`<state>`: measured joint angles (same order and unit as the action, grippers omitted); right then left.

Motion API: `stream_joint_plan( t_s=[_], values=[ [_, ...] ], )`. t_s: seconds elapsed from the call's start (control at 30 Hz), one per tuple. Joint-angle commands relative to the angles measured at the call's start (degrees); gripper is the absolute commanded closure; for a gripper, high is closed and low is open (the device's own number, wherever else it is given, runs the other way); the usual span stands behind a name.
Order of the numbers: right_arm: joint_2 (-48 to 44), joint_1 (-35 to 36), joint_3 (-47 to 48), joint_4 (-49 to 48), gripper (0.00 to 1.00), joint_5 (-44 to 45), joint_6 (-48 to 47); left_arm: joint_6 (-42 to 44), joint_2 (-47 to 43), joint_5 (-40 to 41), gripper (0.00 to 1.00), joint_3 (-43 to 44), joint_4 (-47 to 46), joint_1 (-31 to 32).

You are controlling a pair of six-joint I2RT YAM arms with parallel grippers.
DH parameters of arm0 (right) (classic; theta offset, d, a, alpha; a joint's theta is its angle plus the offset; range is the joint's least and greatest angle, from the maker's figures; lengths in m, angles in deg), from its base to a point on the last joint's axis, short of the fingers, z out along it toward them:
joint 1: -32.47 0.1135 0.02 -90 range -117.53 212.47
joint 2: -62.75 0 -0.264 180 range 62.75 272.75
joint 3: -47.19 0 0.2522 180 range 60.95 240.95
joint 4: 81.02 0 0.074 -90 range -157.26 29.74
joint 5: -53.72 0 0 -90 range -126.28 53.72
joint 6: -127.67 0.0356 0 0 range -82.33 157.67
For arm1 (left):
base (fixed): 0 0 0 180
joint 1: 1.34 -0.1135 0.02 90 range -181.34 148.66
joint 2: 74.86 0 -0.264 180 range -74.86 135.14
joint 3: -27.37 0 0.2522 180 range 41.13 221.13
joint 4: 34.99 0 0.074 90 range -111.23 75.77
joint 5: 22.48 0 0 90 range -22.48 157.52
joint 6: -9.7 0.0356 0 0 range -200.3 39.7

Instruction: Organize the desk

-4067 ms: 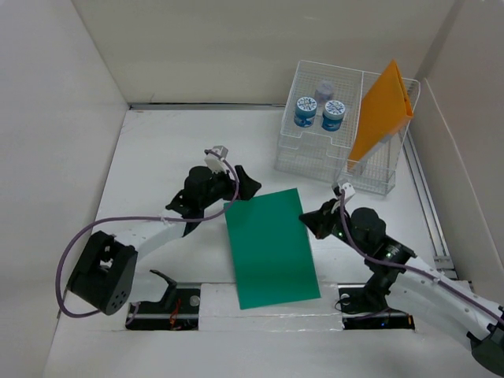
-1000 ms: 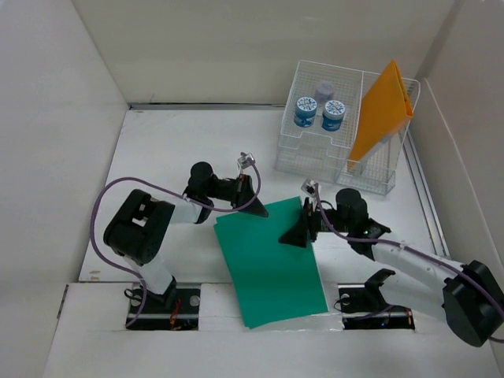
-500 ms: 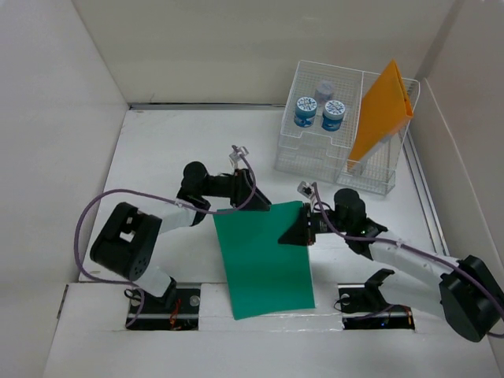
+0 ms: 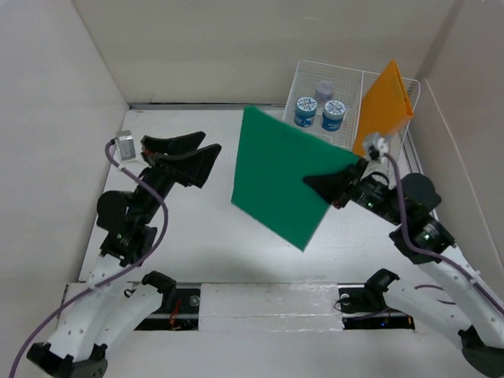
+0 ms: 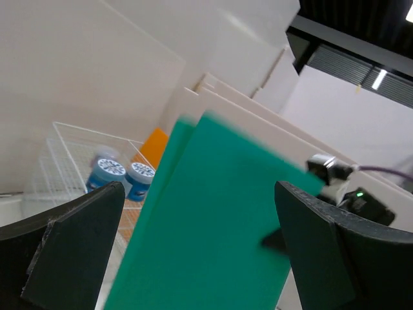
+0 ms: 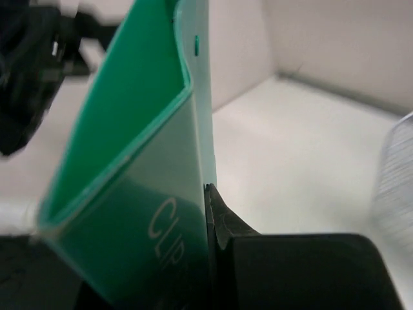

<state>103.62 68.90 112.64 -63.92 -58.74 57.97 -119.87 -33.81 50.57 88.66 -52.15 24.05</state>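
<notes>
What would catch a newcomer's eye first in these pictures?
The green folder, held tilted in the air above the desk by the right gripper clamped on its edge. Then the orange folder standing in the wire rack at the back right, beside blue-lidded jars. The left gripper hangs open at left.

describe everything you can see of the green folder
The green folder is thin, flat and plain green, plastic by its look, made of two leaves that gape along one edge, with pale lettering starting "CLIP" on one face. It hangs tilted above the desk, pinched at one edge by the right gripper. The open left gripper is apart from it.
</notes>
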Motion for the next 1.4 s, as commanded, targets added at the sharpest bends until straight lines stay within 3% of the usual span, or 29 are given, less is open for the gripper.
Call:
stream_joint_plan(
  t_s=[0.0,0.23,0.43,0.7,0.8,1.03,1.37],
  values=[
    [0.8,0.2,11.0,1.1,1.00,19.0,-4.9,1.9,-2.1,7.9,0.01,-0.2,13.5,-0.1],
    [8.8,0.2,28.5,0.7,1.00,51.2,-16.6,4.6,-7.5,5.4,0.01,-4.1,19.4,-0.1],
    [13.5,-5.2,32.3,-8.3,1.00,60.9,-26.9,8.3,-9.0,1.0,0.02,-2.8,26.0,-0.1],
    [19.3,-23.3,30.9,-15.0,1.00,52.5,-26.2,18.6,-14.2,8.1,0.01,0.9,41.4,-0.1],
    [21.4,-28.6,31.2,-15.9,1.00,46.8,-24.4,19.1,-16.8,11.1,0.01,-2.3,40.2,-0.1],
    [25.8,-32.5,28.0,-20.8,1.00,35.4,-24.2,21.0,-17.6,11.0,0.01,-4.2,39.4,-0.1],
    [29.5,-34.0,16.9,-35.1,1.00,34.8,-24.3,20.8,-17.0,11.2,0.01,-4.6,40.3,-0.1]
  ],
)
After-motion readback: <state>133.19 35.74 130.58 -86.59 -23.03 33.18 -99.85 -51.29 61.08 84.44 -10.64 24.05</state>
